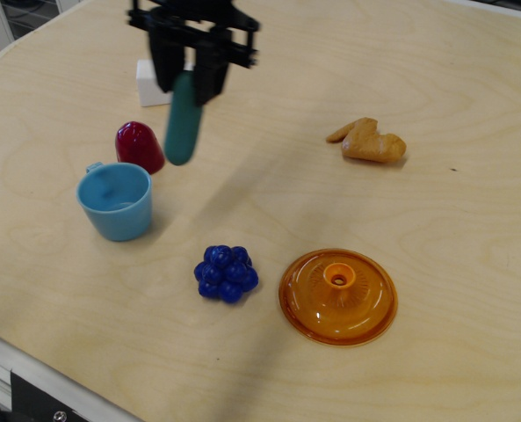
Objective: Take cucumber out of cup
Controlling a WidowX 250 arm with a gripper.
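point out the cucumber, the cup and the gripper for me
cucumber (182, 129): table camera view, middle of its hanging body
cup (119, 216): same view, front wall
gripper (187, 77): same view, between the fingertips

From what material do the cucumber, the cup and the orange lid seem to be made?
The cucumber looks like smooth matte plastic or rubber: even teal colour, no seams visible. The cup seems to be moulded plastic: uniform light blue, thin rim, soft sheen. The orange lid appears to be glossy translucent plastic, since light glows through it and highlights sit on its ridges.
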